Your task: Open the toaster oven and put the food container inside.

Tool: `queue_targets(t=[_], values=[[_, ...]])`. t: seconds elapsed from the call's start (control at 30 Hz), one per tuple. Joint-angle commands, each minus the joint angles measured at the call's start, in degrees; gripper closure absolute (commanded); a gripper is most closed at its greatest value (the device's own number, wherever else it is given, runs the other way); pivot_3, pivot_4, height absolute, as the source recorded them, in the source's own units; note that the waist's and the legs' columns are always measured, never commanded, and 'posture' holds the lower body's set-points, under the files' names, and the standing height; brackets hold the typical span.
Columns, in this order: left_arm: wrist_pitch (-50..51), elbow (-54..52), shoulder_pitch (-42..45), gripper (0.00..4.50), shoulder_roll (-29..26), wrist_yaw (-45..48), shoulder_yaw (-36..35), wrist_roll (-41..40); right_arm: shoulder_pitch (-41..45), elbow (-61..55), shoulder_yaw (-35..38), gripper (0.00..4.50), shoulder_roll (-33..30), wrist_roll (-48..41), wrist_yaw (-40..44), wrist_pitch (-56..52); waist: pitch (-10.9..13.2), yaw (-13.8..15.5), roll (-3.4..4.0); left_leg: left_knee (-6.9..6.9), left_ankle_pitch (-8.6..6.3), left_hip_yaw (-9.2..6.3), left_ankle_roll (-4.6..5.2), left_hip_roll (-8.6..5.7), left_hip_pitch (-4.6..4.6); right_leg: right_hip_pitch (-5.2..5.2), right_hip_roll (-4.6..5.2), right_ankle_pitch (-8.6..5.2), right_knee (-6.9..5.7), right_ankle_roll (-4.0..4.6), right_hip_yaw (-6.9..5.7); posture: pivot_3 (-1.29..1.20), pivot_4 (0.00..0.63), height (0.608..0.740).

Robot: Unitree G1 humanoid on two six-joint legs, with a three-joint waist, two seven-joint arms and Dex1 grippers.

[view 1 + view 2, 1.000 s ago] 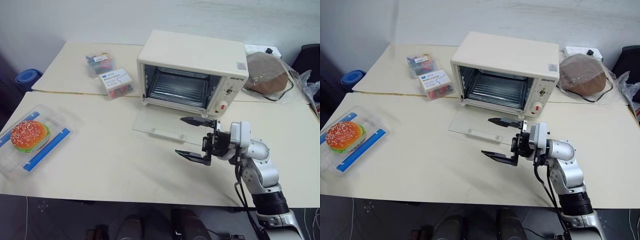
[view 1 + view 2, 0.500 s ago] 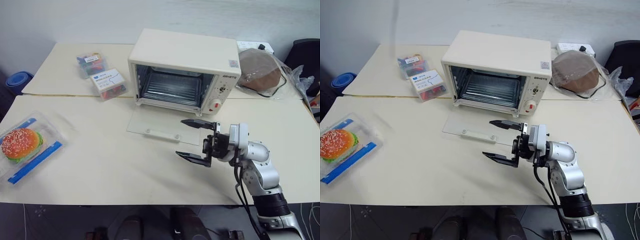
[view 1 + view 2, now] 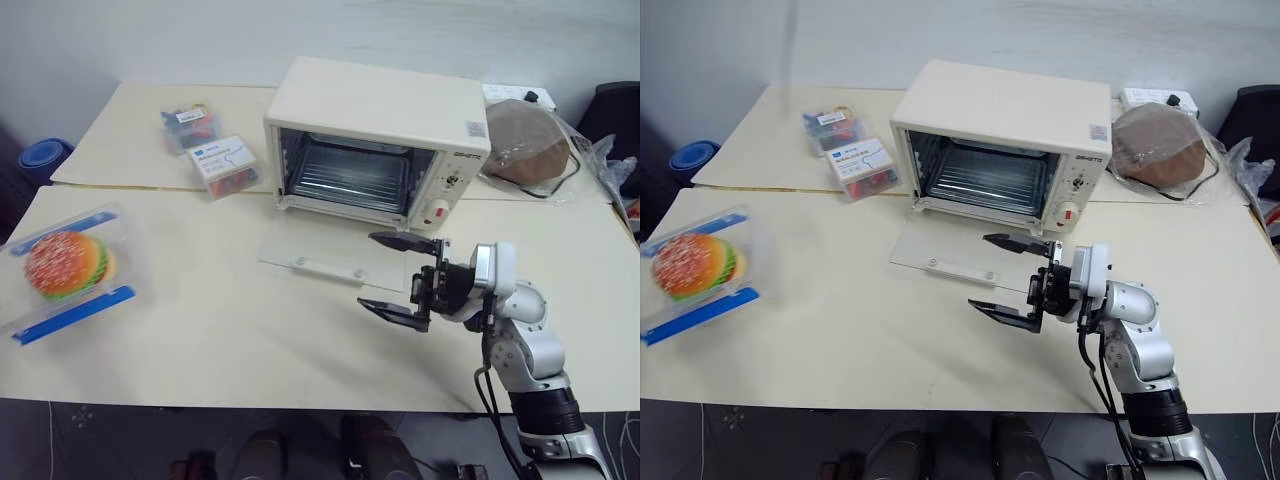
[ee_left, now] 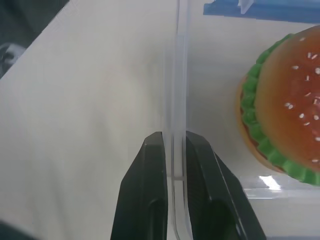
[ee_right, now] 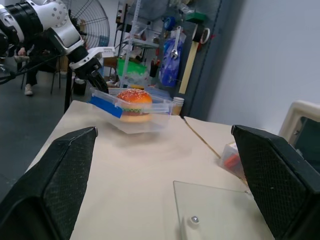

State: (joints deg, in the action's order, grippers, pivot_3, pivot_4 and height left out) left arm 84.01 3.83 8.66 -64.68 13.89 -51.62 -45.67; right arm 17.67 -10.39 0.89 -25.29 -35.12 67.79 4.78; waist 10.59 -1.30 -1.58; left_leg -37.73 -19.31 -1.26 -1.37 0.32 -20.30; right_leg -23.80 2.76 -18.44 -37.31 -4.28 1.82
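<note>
We saw the left pincer (image 4: pixel 173 150) closed on the clear rim of the food container (image 3: pixel 68 272) — its two black fingers (image 4: pixel 147 190) pressed the thin plastic wall from both sides. In the right wrist view the left pincer gripped the box at a clear end, between the blue strips (image 5: pixel 106 106), and the box hung tilted, clear of the counter (image 3: pixel 220 330). Inside it the sesame-bun burger (image 3: pixel 62 265) with green lettuce leaned on its side. From the head views the container hung over the far left of the counter, near the front edge, well apart from the toaster oven (image 3: pixel 380 140).

The right pincer (image 3: pixel 402 276) was wide open and held nothing. Its fingers pointed toward the left side and it hovered over the counter, just in front of the glass door (image 3: pixel 335 255) of the oven. This door lay flat and open on the counter, with the white bar handle (image 3: pixel 330 268) on its front part. The oven cavity showed a wire rack (image 3: pixel 350 175), and a red button (image 3: pixel 436 213) sat low on the right panel.

Behind and to the left of the oven — on the rear counter — two smaller clear boxes (image 3: pixel 212 150) with colourful items lay side by side. To the right of the oven a brown thing in a clear bag (image 3: pixel 528 145) rested.
</note>
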Motion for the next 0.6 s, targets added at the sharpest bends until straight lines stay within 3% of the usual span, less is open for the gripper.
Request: queue_targets(t=[0.03,0.1,0.27,0.37,0.47,0.6], values=[[4.95,-7.51,12.05,4.32,-0.66,1.54,7.85,-5.05,-3.35,-2.00,4.39,0.00,-2.96,0.17,-0.69,0.86,0.00,0.44,0.00,0.00,0.00,0.00,0.00,-0.01,0.00,0.00,0.00,0.00,0.02,0.00,0.01,0.00,0.150,0.740],[7.79,-10.66,23.29,4.32,4.11,-0.22,16.16,-6.95,-6.48,-1.26,7.38,0.00,-5.25,1.43,-1.10,2.07,0.02,1.24,0.04,-0.03,0.01,-0.05,0.01,-0.07,-0.03,0.03,0.02,0.01,0.08,-0.02,-0.03,0.00,0.150,0.740],[8.49,-11.31,37.91,4.32,18.54,-5.72,28.60,-6.79,-13.11,0.61,12.26,0.00,-7.80,3.62,-2.03,4.81,0.03,1.05,0.07,-0.22,0.07,0.12,-0.04,-0.21,-0.05,0.09,-0.01,0.11,0.04,-0.26,0.12,0.00,0.150,0.740],[7.43,-8.76,44.08,4.32,28.39,-8.30,34.16,-1.91,-16.07,0.61,13.81,0.00,-8.14,4.75,-3.90,5.24,0.06,0.84,0.02,-0.37,0.12,0.19,-0.12,-0.18,-0.10,0.07,-0.13,0.13,-0.14,-0.31,0.20,0.00,0.150,0.740],[2.75,-4.90,47.44,4.32,32.74,-8.39,41.61,3.60,-18.12,-0.69,14.32,0.00,-7.89,5.09,-5.54,5.32,0.06,0.16,0.02,-0.40,0.15,0.30,-0.18,-0.15,-0.08,0.01,-0.22,0.13,-0.15,-0.34,0.33,0.00,0.150,0.740],[-2.43,0.05,50.52,4.32,34.07,-6.91,46.06,8.98,-19.93,-2.98,14.79,0.00,-7.25,4.81,-7.80,5.35,0.08,-0.57,0.06,-0.35,0.24,0.37,-0.34,-0.07,0.01,-0.01,-0.32,0.13,-0.17,-0.34,0.42,0.00,0.150,0.740]])
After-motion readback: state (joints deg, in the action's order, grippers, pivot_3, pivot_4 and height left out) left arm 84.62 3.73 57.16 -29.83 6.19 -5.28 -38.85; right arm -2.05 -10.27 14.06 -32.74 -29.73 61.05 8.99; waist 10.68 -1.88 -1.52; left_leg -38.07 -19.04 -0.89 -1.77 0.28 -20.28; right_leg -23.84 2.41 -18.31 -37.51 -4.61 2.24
